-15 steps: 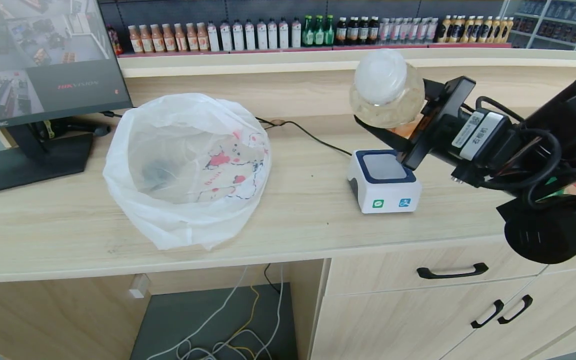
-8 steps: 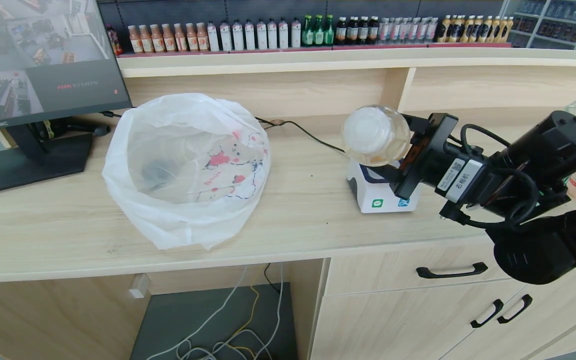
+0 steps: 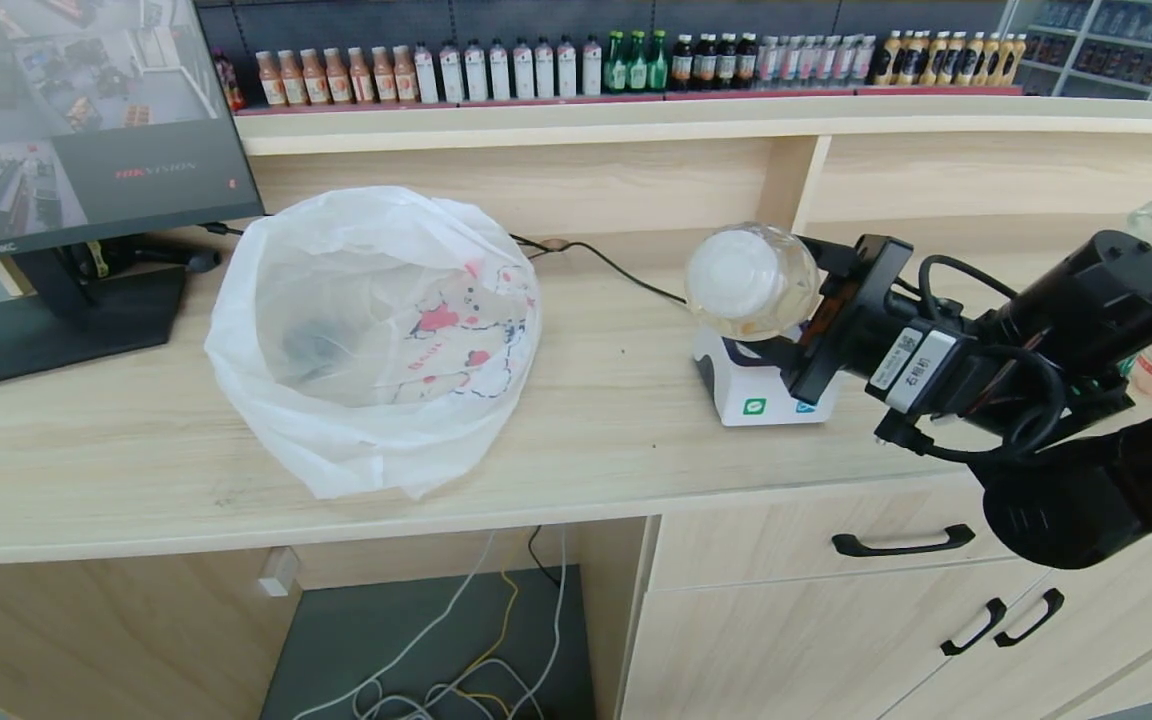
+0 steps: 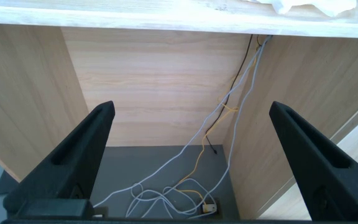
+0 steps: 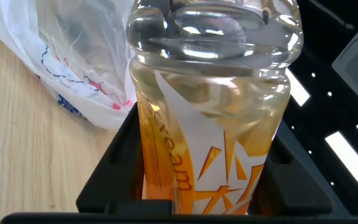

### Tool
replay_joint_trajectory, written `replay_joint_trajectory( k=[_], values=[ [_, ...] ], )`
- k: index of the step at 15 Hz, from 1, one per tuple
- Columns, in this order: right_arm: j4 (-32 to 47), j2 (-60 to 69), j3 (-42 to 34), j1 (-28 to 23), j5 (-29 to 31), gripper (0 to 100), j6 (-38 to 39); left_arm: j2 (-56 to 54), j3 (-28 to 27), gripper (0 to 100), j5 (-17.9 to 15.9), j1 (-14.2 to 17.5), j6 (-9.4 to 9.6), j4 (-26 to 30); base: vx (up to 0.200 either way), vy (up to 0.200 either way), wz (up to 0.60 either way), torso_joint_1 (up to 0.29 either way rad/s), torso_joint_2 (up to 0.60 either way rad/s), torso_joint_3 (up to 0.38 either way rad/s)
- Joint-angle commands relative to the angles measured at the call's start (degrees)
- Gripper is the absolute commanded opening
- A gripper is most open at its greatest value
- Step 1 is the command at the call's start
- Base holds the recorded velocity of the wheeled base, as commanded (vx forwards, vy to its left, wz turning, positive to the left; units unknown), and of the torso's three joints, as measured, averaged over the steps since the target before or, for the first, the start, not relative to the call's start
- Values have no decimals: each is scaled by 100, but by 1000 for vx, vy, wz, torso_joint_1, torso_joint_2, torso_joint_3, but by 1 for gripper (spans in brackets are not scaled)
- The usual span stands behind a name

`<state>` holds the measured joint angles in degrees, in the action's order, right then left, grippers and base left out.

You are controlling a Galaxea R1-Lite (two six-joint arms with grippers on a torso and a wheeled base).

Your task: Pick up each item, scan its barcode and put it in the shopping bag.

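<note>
The right gripper (image 3: 798,300) clamps a clear bottle (image 3: 751,280) held on its side, base toward the camera, just above the white barcode scanner (image 3: 751,395) on the wooden counter (image 3: 586,440). The open white shopping bag (image 3: 266,400) sits well apart to the left, beside a monitor (image 3: 76,110). Drink bottles (image 3: 616,65) line the back shelf.

The right arm extends leftward, its end effector (image 3: 794,300) clamped around a bottle (image 3: 751,278) held sideways; the left end effector (image 4: 191,109) hangs low with fingers (image 4: 79,155) spread wide.
</note>
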<state>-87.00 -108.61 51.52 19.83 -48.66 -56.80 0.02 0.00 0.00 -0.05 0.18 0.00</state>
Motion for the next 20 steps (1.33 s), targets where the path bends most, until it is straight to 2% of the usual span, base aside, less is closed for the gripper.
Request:
replay_joint_trajectory(
  k=[1,20],
  values=[
    [-1,-29,25,-76,-38,0,-7,-2,0,100,0,-4,-1,0,0,0,0,0,0,0],
    [-53,-152,34,-243,-117,0,37,-2,0,100,0,-4,-1,0,0,0,0,0,0,0]
  ],
)
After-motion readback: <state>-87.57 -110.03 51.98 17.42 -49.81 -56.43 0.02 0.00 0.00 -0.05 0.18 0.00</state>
